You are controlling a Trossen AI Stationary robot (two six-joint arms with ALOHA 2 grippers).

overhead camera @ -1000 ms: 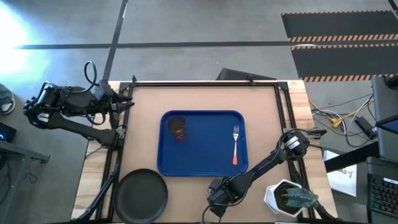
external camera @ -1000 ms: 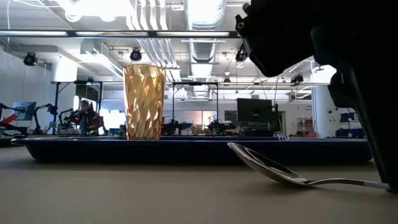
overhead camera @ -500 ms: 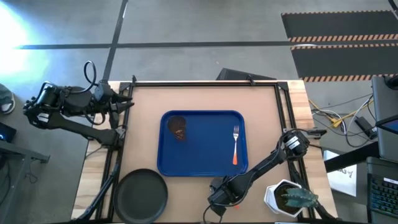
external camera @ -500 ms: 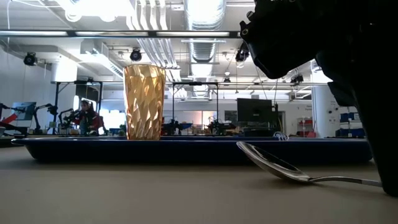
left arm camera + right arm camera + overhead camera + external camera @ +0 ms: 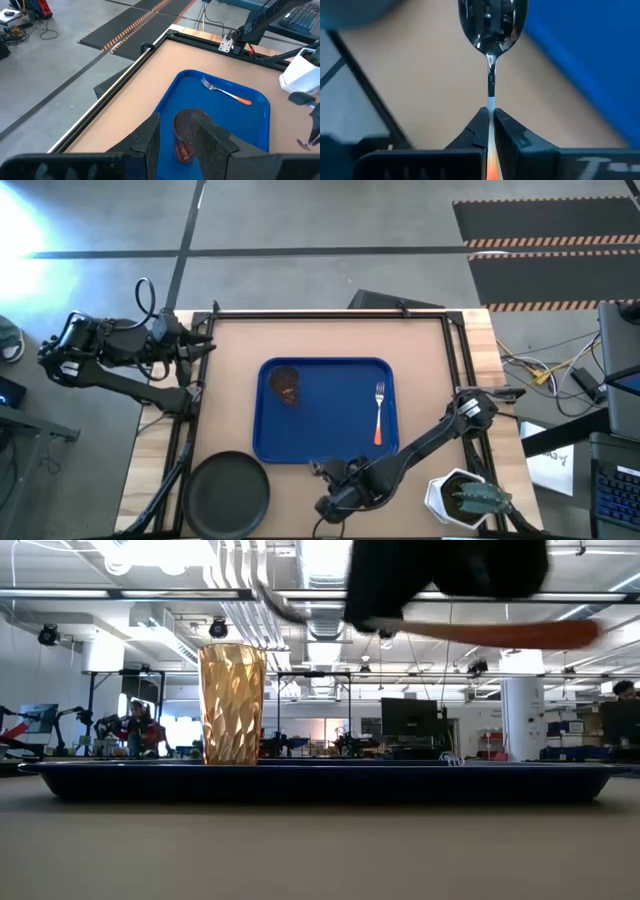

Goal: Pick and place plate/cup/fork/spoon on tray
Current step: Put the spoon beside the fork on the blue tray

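The left gripper (image 5: 176,145) waits off the table's left edge, fingers apart and empty. The plate (image 5: 228,491) sits near the table's front edge, the cup (image 5: 285,385) and fork (image 5: 379,412) on the tray (image 5: 330,442). The right gripper (image 5: 490,120) pinches the spoon (image 5: 492,20) by its thin handle, lifted just before the tray's front rim. Light, stiff and slick, the spoon could likely pivot in so narrow a pinch.

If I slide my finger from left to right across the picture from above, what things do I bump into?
Left gripper, plate, cup, right gripper holding the spoon, fork, white plant pot. The blue tray lies under the cup and fork.
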